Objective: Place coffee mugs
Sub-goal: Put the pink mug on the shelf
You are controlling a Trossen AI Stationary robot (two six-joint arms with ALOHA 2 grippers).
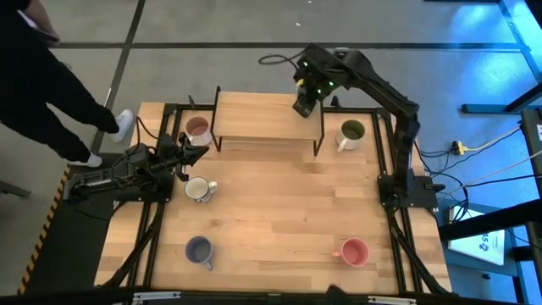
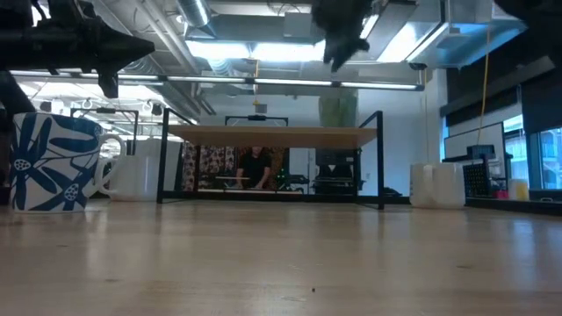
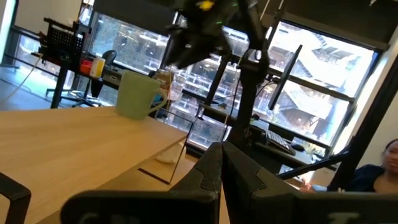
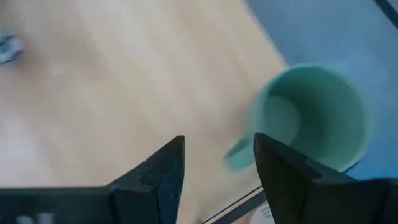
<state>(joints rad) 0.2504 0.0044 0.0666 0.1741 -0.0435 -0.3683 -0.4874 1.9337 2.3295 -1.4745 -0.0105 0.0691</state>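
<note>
The green mug (image 4: pixel 314 118) stands upright on the raised shelf (image 1: pixel 254 119), near its far right corner; it also shows on the shelf in the left wrist view (image 3: pixel 138 94) and the low view (image 2: pixel 338 110). My right gripper (image 4: pixel 217 162) hangs open above it (image 2: pixel 344 39) and touches nothing; in the high view the gripper (image 1: pixel 302 106) hides the mug. My left gripper (image 1: pixel 199 152) is shut and hovers over the table's left side, between the dusty pink mug (image 1: pixel 197 129) and the white mug (image 1: pixel 198 189).
The olive-green mug (image 1: pixel 351 132) stands right of the shelf, the purple-blue mug (image 1: pixel 199 250) near left and the coral pink mug (image 1: pixel 352 252) near right. Bare wood lies between them in the table's middle. A person's legs (image 1: pixel 59 102) show beyond the table's far left corner.
</note>
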